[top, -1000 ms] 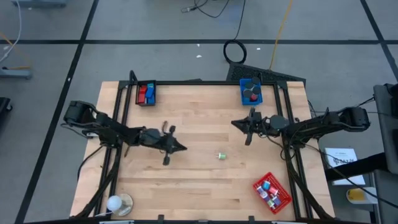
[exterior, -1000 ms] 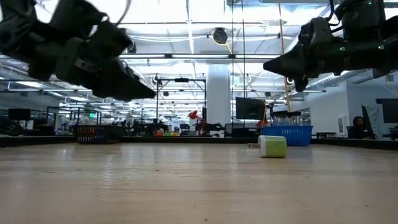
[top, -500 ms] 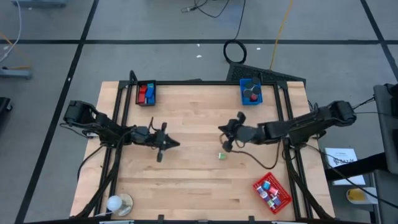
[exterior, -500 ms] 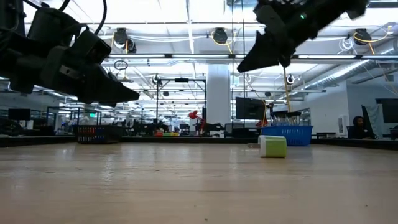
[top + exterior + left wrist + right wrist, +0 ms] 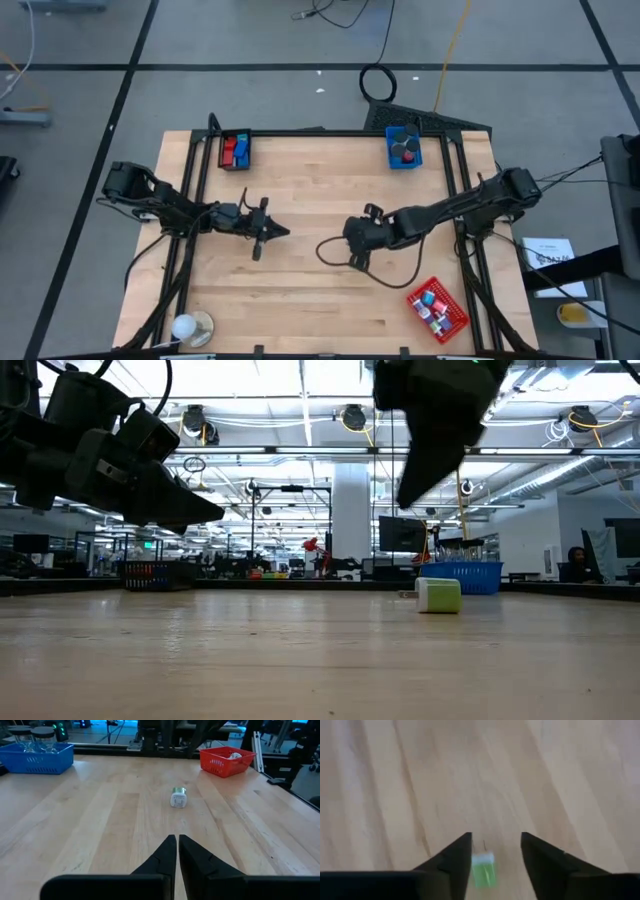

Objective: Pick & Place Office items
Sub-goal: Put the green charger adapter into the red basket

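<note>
One office item, a small green and white plug-in charger, lies on its side on the bare wood near the table's middle. My right gripper [image 5: 495,837] hangs open well above it and points steeply down. In the right wrist view the charger [image 5: 482,869] shows between the two fingers, far below them. In the high view my right gripper [image 5: 355,245] hides the charger. My left gripper [image 5: 177,840] is shut and holds nothing. It points level toward the charger [image 5: 178,798] from the left half of the table [image 5: 268,232].
A red tray [image 5: 437,308] with several small items sits at the near right. A blue tray [image 5: 404,148] stands at the far right and a black tray [image 5: 235,150] at the far left. A round white and tan object [image 5: 190,326] lies at the near left corner.
My right gripper has swung from the table's far right toward its middle, come down, and tipped from near level to pointing steeply down over the green charger. My left gripper has drawn back a little toward the left edge and then kept still. The charger has not moved.
</note>
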### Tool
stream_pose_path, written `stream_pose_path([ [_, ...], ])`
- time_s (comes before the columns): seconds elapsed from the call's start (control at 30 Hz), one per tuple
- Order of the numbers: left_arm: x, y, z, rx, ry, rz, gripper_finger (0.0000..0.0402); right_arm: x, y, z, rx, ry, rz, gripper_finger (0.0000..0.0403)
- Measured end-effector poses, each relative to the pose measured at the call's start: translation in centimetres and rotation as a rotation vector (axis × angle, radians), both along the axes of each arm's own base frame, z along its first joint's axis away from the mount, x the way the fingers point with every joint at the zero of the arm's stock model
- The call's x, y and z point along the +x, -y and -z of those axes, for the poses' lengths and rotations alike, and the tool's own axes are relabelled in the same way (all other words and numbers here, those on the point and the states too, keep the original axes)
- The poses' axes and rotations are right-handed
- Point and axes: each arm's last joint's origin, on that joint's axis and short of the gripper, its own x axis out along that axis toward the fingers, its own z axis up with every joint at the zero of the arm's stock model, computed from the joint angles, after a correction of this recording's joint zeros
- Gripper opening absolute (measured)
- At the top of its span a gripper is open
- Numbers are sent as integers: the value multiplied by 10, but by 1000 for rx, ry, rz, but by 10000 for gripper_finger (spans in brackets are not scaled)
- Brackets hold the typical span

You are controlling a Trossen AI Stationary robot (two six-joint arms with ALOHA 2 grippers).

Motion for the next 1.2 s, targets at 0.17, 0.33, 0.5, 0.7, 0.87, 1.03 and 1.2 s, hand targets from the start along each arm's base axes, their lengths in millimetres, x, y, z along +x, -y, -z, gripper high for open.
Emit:
stream_pose_path([
  [0.17,0,0,0,3,-1,0,24,-1,-5,18,-18,-114,-17,219],
  [0.33,0,0,0,3,-2,0,24,4,-6,33,-10,-163,-29,264],
  [0.5,0,0,0,3,-3,0,24,10,-9,52,6,-222,-52,285],
  [0.7,0,0,0,2,-4,0,24,14,-11,74,14,-292,-85,271],
  [0.87,0,0,0,1,-4,0,24,15,-11,82,16,-316,-87,218],
  [1.03,0,0,0,0,-4,0,24,16,-11,80,29,-305,-56,138],
  [1.2,0,0,0,0,-4,0,24,9,-15,60,78,-256,7,122],
])
